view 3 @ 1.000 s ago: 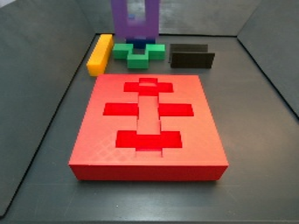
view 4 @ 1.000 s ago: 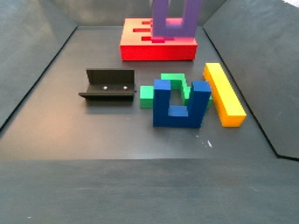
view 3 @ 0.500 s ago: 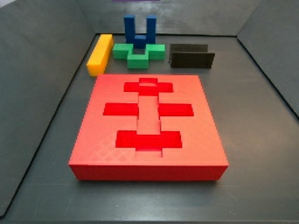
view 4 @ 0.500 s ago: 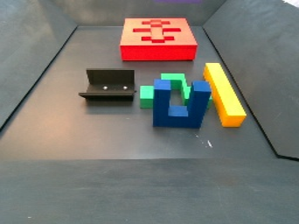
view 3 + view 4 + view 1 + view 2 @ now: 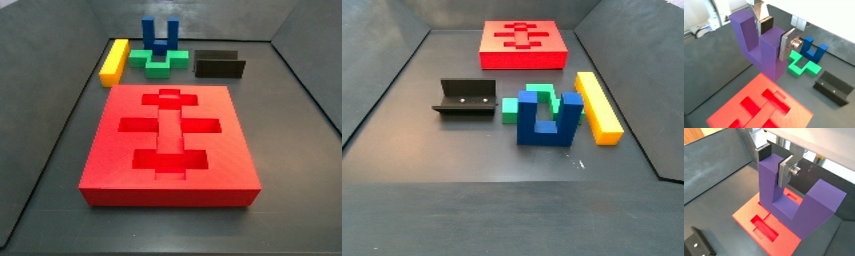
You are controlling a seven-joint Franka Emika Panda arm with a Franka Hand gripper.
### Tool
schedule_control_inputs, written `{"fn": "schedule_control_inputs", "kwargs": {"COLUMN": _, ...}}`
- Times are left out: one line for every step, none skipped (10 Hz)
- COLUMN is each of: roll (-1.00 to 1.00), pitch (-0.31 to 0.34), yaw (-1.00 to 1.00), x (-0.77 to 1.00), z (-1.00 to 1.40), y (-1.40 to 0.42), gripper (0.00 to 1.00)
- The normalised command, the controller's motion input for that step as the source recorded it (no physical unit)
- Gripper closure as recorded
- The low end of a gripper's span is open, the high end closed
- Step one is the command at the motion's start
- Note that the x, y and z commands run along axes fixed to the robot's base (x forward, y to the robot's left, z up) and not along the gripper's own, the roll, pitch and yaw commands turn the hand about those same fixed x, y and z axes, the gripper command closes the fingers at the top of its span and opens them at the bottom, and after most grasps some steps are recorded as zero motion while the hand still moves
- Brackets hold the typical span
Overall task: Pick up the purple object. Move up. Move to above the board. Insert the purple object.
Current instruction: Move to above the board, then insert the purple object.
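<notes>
My gripper (image 5: pixel 775 36) is shut on one upright arm of the purple object (image 5: pixel 756 47), a chunky U-shaped block, and holds it in the air. The silver fingers (image 5: pixel 787 171) clamp that arm from both sides in both wrist views, where the gripper (image 5: pixel 774 162) carries the purple object (image 5: pixel 784 195) above the red board (image 5: pixel 746 216). The board (image 5: pixel 737 110) shows its darker recessed cutouts below the block. In both side views the board (image 5: pixel 123 150) (image 5: pixel 557 50) lies flat on the floor, while the gripper and the purple object are out of view.
A blue two-pronged piece (image 5: pixel 159 35) (image 5: pixel 549 122) stands against a green block (image 5: pixel 163 62) (image 5: pixel 529 102), with a yellow bar (image 5: pixel 115 62) (image 5: pixel 599 105) beside them. The dark fixture (image 5: pixel 219 65) (image 5: pixel 465 98) stands nearby. Grey walls ring the floor.
One second ago the purple object hung at the top of both side views. It has since risen out of their sight. The floor pieces have not moved.
</notes>
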Motion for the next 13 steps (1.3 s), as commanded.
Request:
{"fn": "schedule_control_inputs", "kwargs": {"roll": 0.07, "pitch": 0.159, "yaw": 0.01, "x": 0.08, "z": 0.08, "y": -0.34, "gripper": 1.00}}
{"fn": "schedule_control_inputs", "kwargs": {"roll": 0.00, "pitch": 0.000, "yaw": 0.00, "x": 0.03, "z": 0.00, "y": 0.00, "gripper": 1.00}}
{"fn": "schedule_control_inputs", "kwargs": {"roll": 0.00, "pitch": 0.000, "yaw": 0.00, "x": 0.03, "z": 0.00, "y": 0.00, "gripper": 1.00}}
{"fn": "schedule_control_inputs", "kwargs": {"roll": -0.14, "pitch": -0.139, "yaw": -0.02, "x": 0.01, "z": -0.27, "y": 0.00, "gripper": 1.00}}
{"fn": "schedule_control_inputs", "kwargs": {"roll": -0.27, "pitch": -0.250, "yaw": 0.00, "x": 0.09, "z": -0.36, "y": -0.29, "gripper": 1.00}}
{"fn": "schedule_control_inputs", "kwargs": {"roll": -0.22, "pitch": -0.267, "yaw": 0.21, "x": 0.16, "z": -0.34, "y": -0.48, "gripper": 1.00}}
{"fn": "schedule_control_inputs", "kwargs": {"roll": -0.13, "pitch": -0.231, "yaw": 0.18, "x": 0.20, "z": -0.47, "y": -0.62, "gripper": 1.00}}
{"fn": "schedule_control_inputs", "kwargs": {"roll": 0.00, "pitch": -0.150, "yaw": 0.12, "x": 0.14, "z": -0.49, "y": -0.74, "gripper": 1.00}}
{"fn": "schedule_control_inputs", "kwargs": {"roll": 0.19, "pitch": -0.037, "yaw": 0.09, "x": 0.26, "z": -0.46, "y": -0.75, "gripper": 1.00}}
{"fn": "schedule_control_inputs", "kwargs": {"roll": 0.41, "pitch": 0.059, "yaw": 0.00, "x": 0.46, "z": -0.38, "y": -0.65, "gripper": 1.00}}
{"fn": "schedule_control_inputs", "kwargs": {"roll": 0.41, "pitch": 0.063, "yaw": 0.00, "x": 0.40, "z": -0.43, "y": -0.63, "gripper": 1.00}}
{"fn": "schedule_control_inputs", "kwargs": {"roll": 0.24, "pitch": 0.004, "yaw": 0.14, "x": 0.35, "z": -0.50, "y": -0.58, "gripper": 1.00}}
{"fn": "schedule_control_inputs", "kwargs": {"roll": 0.15, "pitch": 0.000, "yaw": 0.26, "x": 0.34, "z": -0.48, "y": -0.56, "gripper": 1.00}}
